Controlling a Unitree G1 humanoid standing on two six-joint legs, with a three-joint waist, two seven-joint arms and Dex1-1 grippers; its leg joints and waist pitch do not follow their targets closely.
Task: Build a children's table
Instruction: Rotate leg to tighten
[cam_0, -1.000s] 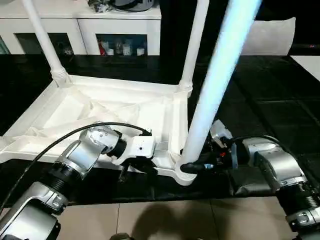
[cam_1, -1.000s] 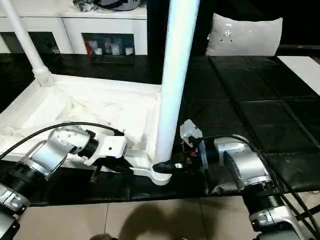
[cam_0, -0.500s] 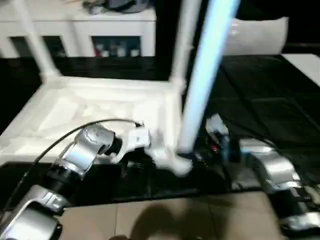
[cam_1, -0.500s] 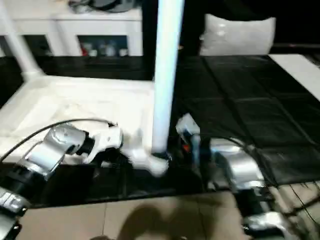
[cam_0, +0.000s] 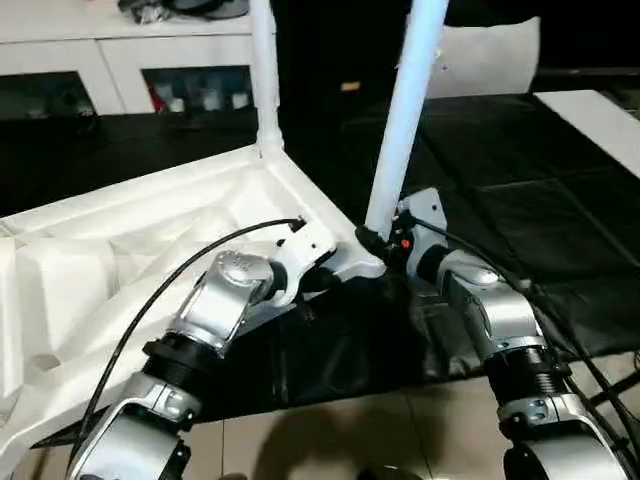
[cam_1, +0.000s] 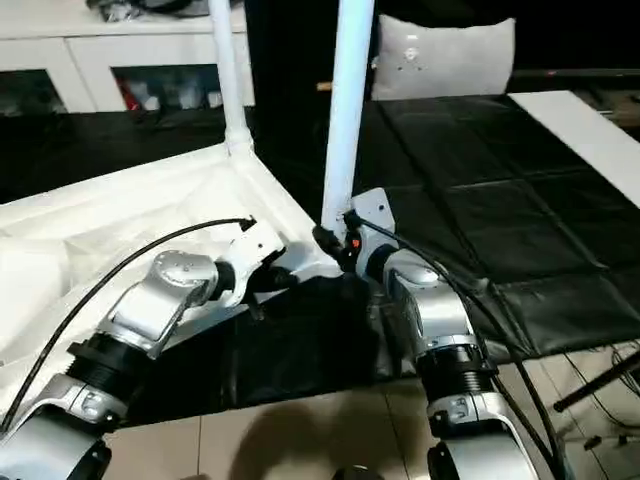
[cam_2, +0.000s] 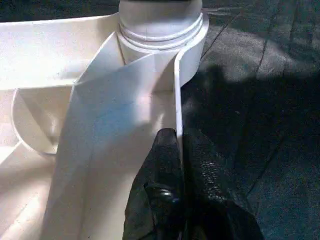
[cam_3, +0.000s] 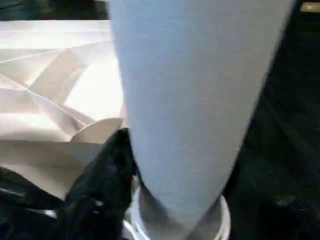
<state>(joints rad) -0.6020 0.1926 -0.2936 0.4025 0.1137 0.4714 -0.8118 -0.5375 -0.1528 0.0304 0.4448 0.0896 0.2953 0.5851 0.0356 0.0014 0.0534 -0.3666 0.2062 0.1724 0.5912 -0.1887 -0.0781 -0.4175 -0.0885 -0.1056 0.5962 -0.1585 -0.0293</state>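
Swung round since a second ago: tabletop (cam_0: 120, 250), near corner now farther off. Left gripper (cam_2: 179, 150) clamped on rim; right gripper (cam_1: 335, 243) hugging leg (cam_0: 400, 120), seating it.

We count 1 tabletop (cam_0: 150, 235), lying with its ribbed underside up. 2 tube legs stand in its corner sockets: 1 near leg (cam_0: 403, 120) at the corner closest to us and 1 far leg (cam_0: 264, 75) at the corner beyond it. We see 2 silver arms, each ending in 1 gripper: the left gripper (cam_2: 180, 165) and the right gripper (cam_0: 372, 243). Behind the black mat (cam_0: 500, 200) we count 1 white cabinet (cam_0: 120, 60) with 2 glass-fronted compartments in view, and 1 pale cushion (cam_1: 445, 58) to its side.
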